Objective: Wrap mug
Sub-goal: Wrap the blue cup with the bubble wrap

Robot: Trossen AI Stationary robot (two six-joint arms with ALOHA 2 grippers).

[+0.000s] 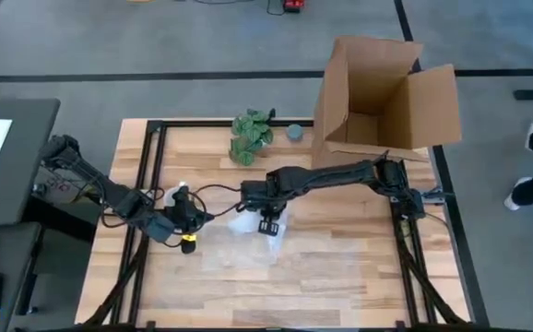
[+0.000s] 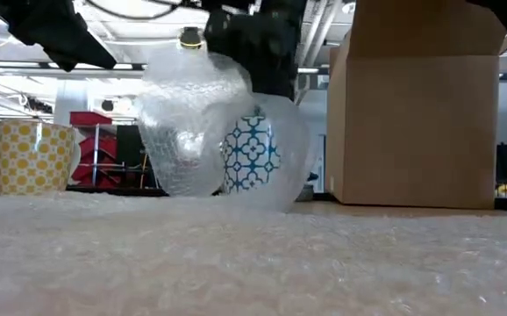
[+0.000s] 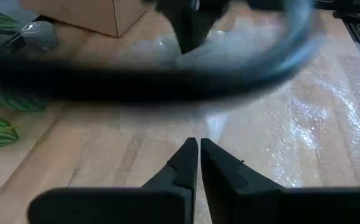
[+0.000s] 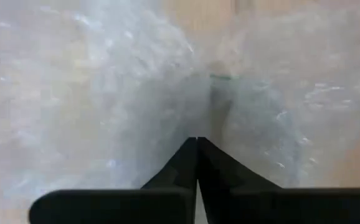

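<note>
Mug (image 2: 252,151) was draped in bubble wrap (image 2: 192,132); wrap was pinched by right gripper (image 4: 197,142); left gripper (image 3: 198,144) was closed, empty.

White blue-patterned mug (image 2: 252,151) (under bubble wrap (image 2: 192,123)), mid-table

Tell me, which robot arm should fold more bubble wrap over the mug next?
Probably the right. The right gripper is pinching the bubble wrap beside the mug, while the left gripper, fingers shut, sits farther off.
</note>
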